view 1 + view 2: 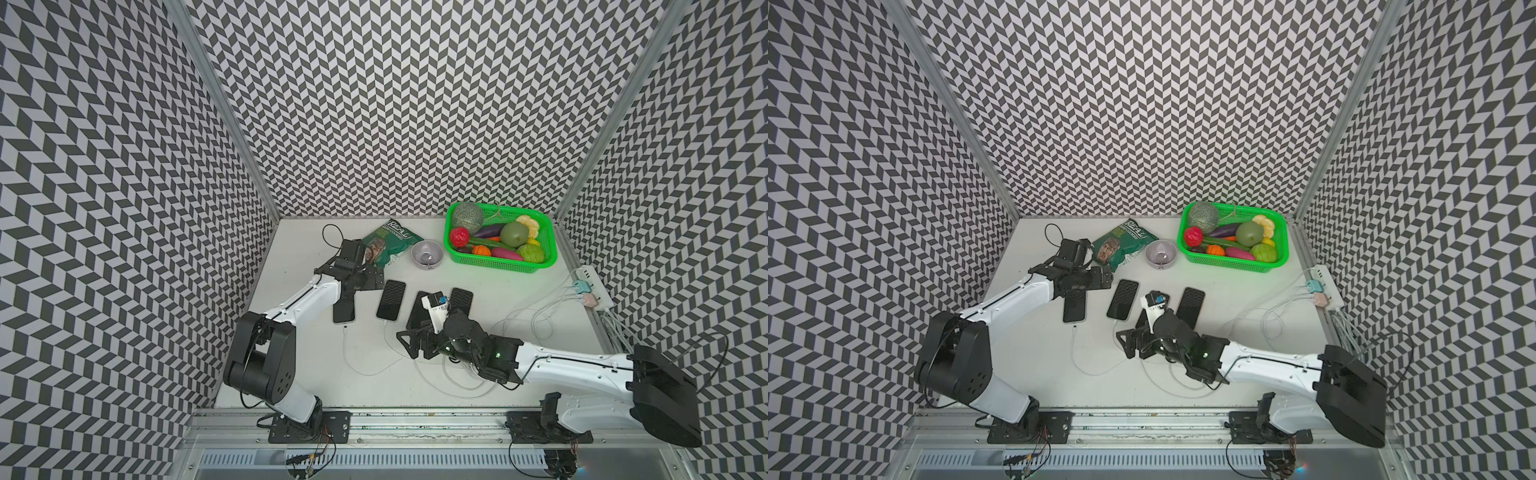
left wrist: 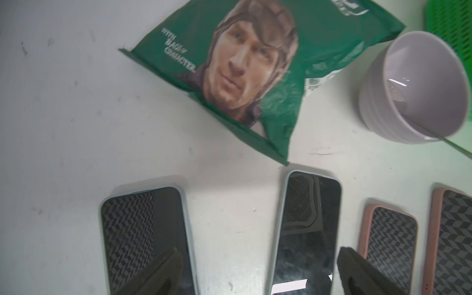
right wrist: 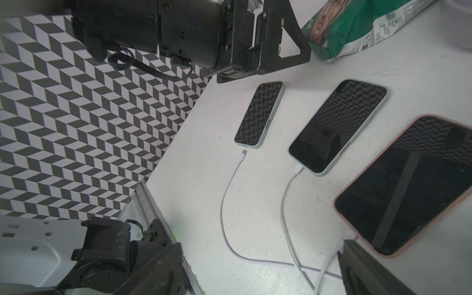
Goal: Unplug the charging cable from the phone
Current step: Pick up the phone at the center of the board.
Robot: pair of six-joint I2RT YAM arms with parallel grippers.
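The white worktop [image 1: 478, 324] is seen in both top views with four phones laid in a row at mid-frame, long axes running roughly from top to bottom of the picture, charging ports toward the lower edge. The left end effector [image 2: 258, 270] is held spread wide above the upper ends of the two mint-cased phones, nothing between its fingers. The right end effector [image 3: 260, 268] is likewise wide apart and empty, well above the table at the port side of the row. The leftmost phone [image 3: 260, 115] is already freed: the loose plug [image 3: 244, 152] of its charging cable [image 3: 224, 204] lies just short of the port, apart from it. The second phone [image 3: 337, 125] is still plugged in at its lower left corner in the right wrist view, and a pink-cased phone [image 3: 403, 184] has a white lead running in close beside a right finger, not pinched as far as can be told. Should another plug be pulled, the right arm is judged nearer, the pull going along the phone's long axis. In the top views the pink phone's port is hidden by the right wrist, and the fourth phone's lower end cannot be made out.
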